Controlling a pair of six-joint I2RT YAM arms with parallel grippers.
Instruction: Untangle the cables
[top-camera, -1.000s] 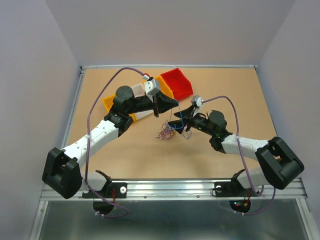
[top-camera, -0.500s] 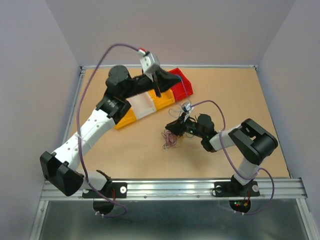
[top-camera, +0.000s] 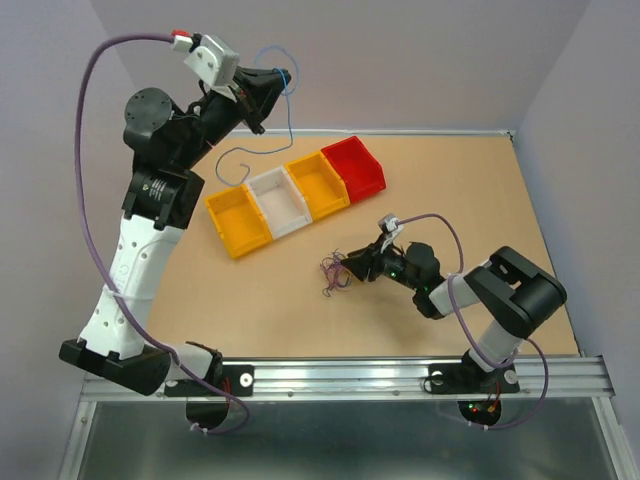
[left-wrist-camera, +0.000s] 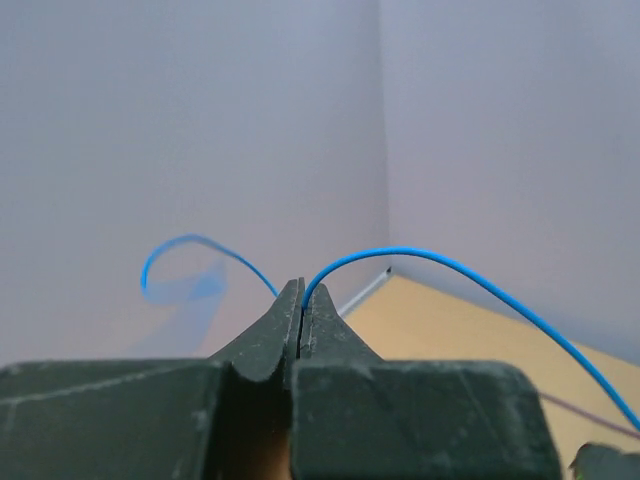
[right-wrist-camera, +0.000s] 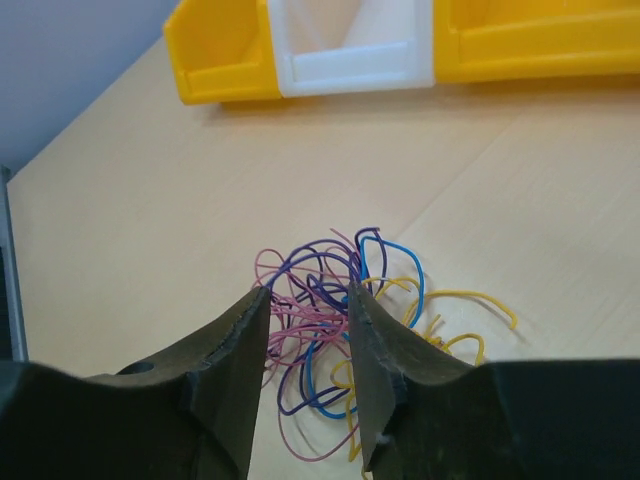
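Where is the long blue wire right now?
In the top view the blue wire dangles high at the back left, pinched in the left pincer, far from the wire clump by the right pincer.

Bins (top-camera: 295, 195) in row, worktop (top-camera: 450, 180) rear-centre. Cables (top-camera: 332, 272) on worktop before bins, right gripper (top-camera: 352, 266) just beside, right. Single wire (left-wrist-camera: 400, 249) in left gripper (top-camera: 276, 82), raised rear-left.

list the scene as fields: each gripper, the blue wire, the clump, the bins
left gripper: shut on blue wire, high above the table
right gripper: open, low, jaws astride the clump
blue wire: dangling, apart from the clump
clump: pink, purple, blue, yellow wires on the table
bins: four in a row, yellow, white, orange, red
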